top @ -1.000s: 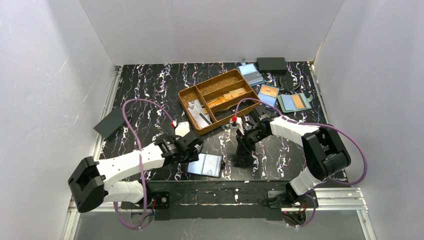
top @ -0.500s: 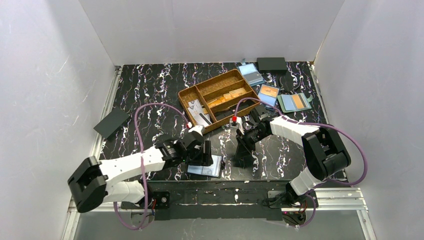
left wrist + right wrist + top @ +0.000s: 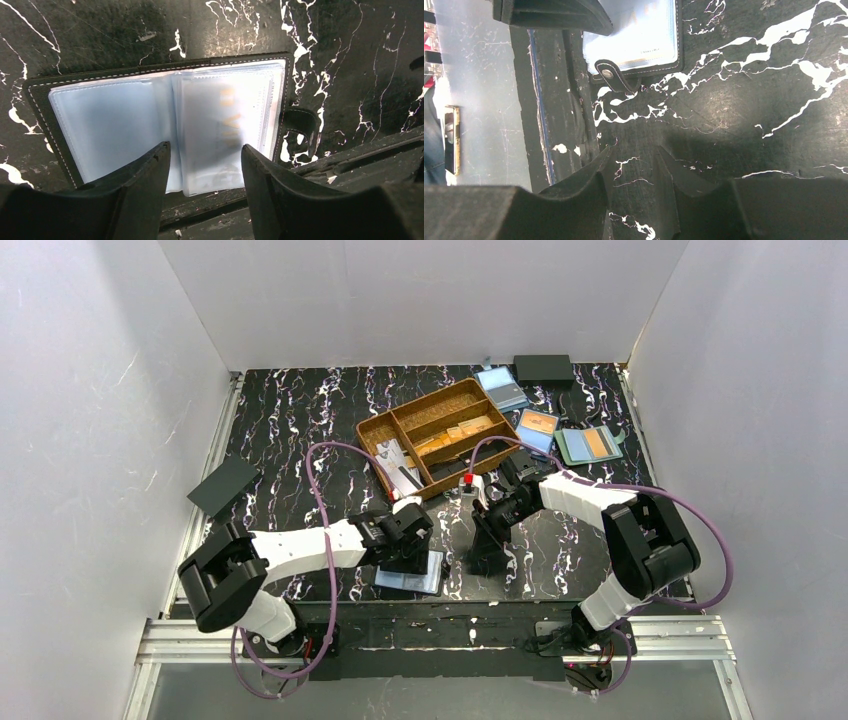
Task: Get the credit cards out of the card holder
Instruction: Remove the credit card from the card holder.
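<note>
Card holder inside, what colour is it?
The card holder is light blue inside, black-edged; the left wrist view shows it best.

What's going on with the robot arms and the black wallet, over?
Left gripper, jaws open, empty, over card holder. Right gripper open, empty, beside it. Holder lies open, credit cards inside. Nothing in the way.

The table has a black marble pattern, streaked with white and faint purple veins. The card holder is black with white stitching along its edge and a pale blue, frosted lining. A whitish card in its right sleeve shows blurred gold-orange lettering. The tray is orange-brown. The left arm and right arm are white with black joints and trail purple cables. A blue holder and a grey-green holder each show orange.
</note>
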`<action>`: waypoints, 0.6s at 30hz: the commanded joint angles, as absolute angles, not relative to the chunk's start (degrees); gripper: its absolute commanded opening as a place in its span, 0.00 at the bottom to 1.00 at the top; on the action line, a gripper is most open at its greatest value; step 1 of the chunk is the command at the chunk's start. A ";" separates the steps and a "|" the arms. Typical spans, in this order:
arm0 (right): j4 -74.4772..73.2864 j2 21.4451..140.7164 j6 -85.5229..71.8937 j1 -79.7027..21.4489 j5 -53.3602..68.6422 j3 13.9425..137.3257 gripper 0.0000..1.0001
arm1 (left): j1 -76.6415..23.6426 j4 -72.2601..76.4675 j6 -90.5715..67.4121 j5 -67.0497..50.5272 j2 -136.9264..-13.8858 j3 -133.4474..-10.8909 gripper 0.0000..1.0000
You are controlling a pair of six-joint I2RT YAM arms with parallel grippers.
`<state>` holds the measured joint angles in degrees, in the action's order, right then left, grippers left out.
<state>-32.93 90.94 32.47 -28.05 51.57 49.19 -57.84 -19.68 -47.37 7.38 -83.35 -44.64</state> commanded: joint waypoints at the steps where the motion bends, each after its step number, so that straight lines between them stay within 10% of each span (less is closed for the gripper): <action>1: -33.66 91.35 33.73 -28.30 53.15 51.42 0.41 | -58.66 -20.57 -47.67 8.00 -83.79 -46.14 0.46; 18: -33.88 90.94 33.79 -28.30 53.26 51.42 0.41 | -58.52 -19.47 -51.62 11.77 -80.57 -43.37 0.05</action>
